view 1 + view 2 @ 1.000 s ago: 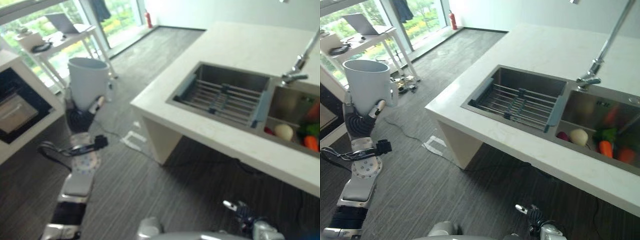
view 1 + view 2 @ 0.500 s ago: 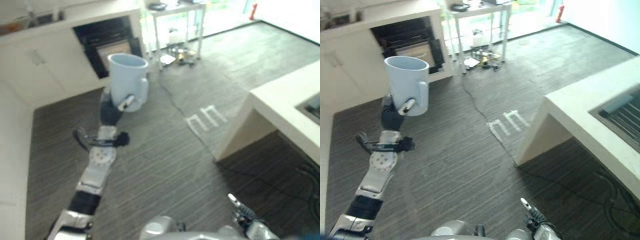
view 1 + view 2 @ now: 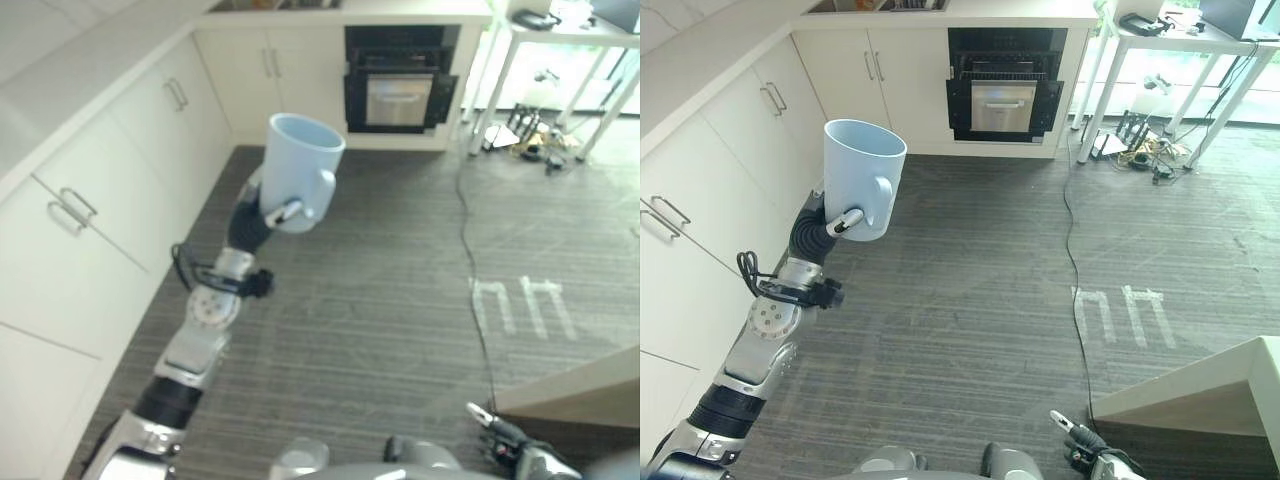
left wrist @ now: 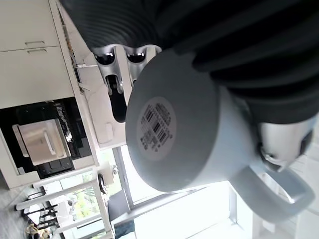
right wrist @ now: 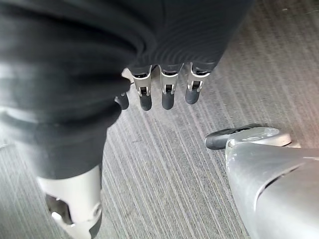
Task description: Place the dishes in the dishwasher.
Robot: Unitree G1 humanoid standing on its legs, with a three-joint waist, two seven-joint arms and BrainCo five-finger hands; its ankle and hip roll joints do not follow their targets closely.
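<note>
I've got the pale blue mug [image 3: 861,178] clamped in my left hand [image 3: 816,232], fingers [image 4: 115,94] wrapped round its body, mug upright, handle twd the thumb side. Right hand [image 5: 162,94] low, fingers relaxed & straight, nothing in it, above dark floor [image 3: 980,330].

A dark striped floor [image 3: 980,300] fills the middle of the frame. Along the left edge runs a row of white cabinets [image 3: 710,190] with slim metal handles, under a pale worktop. At top centre sits a black built-in oven [image 3: 1002,98] with a silver door. In the upper right stands a white table [image 3: 1160,60] with thin legs, small clutter on the floor beneath it. White tape marks [image 3: 1118,310] lie on the floor at right. A pale tabletop corner [image 3: 1200,385] shows at lower right.
</note>
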